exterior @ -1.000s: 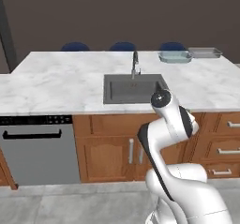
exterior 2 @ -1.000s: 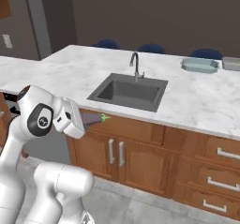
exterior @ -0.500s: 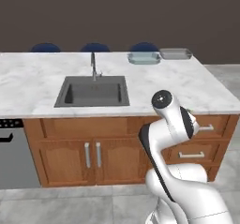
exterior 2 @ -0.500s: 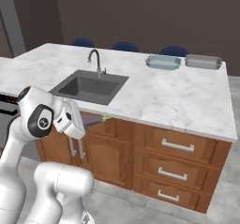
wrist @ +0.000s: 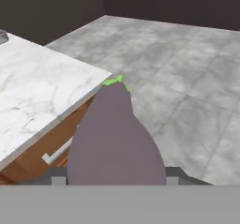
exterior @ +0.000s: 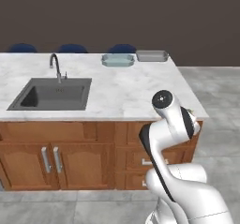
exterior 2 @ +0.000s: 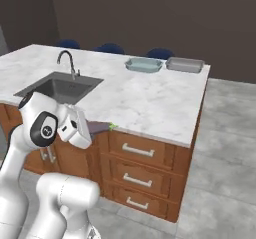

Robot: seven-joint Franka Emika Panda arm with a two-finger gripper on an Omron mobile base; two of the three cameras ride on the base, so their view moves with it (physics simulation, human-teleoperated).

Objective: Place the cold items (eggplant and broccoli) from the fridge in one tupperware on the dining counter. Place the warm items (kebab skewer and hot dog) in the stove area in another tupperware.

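Two tupperware containers sit side by side on the marble counter [exterior: 136,89] in the left base view, at about 12 o'clock from the arm: a blue-green tupperware [exterior: 117,60] and, just to its 3 o'clock, a grey tupperware [exterior: 152,56]. A sink [exterior: 51,93] with a curved faucet [exterior: 56,66] lies toward 10 o'clock. Three blue stools [exterior: 71,48] show behind the far edge. The arm's elbow rises in front of the wooden drawers [exterior: 140,162] at the counter's near right corner; the jaws cannot be made out from this side.

Seen from the right base view, the gripper [exterior 2: 95,129] points toward 3 o'clock, level with the counter's near edge, and a purple eggplant [exterior 2: 100,127] with a green tip sticks out from it, in front of the top drawer. Both containers stand at 12 to 1 o'clock on the far side of the counter, well apart from the eggplant, the blue-green one left of the grey one. The sink sits at 11 o'clock.

Looking along the hand view, the eggplant [wrist: 115,143] lies large at 6 o'clock, green stem end at 12 o'clock, with the jaws pinching its wide end on either side. The counter corner lies at 9 o'clock, and grey floor [wrist: 187,68] spreads from 12 to 3 o'clock.
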